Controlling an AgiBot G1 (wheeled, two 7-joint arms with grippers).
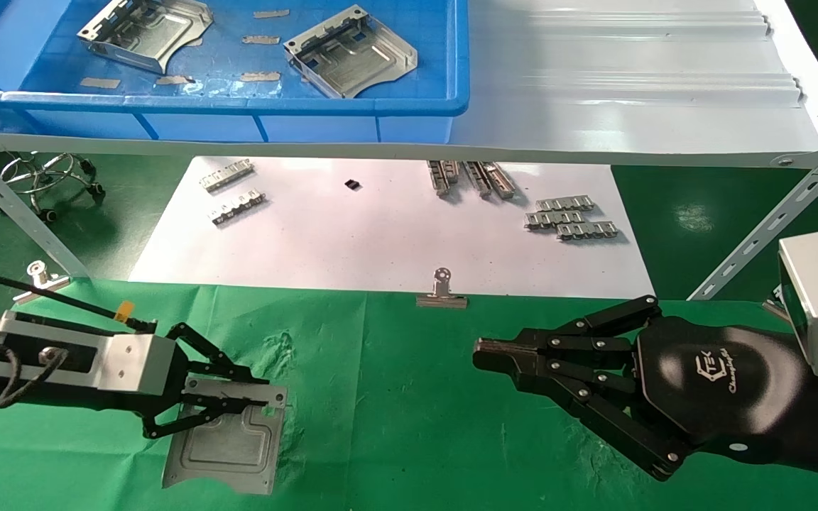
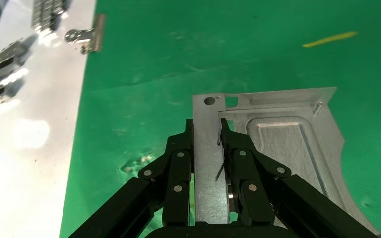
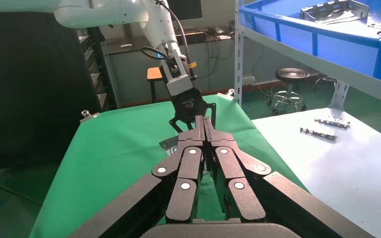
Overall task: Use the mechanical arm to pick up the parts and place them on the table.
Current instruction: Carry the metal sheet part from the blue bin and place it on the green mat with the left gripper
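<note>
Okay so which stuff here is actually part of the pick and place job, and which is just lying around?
Part of the job:
- left gripper, closed on a part held above the table
- two parts in the blue bin

Just lying about:
- toothed strips on the white sheet
- binder clip
- right gripper, idle

A dark green glossy floor catches a patch of overhead light. A round black stool on a chrome castor base stands beyond the white metal shelf frame. Farther back, a dark desk sits against a grey wall, beside a tall black cabinet and an orange-seated chair.
</note>
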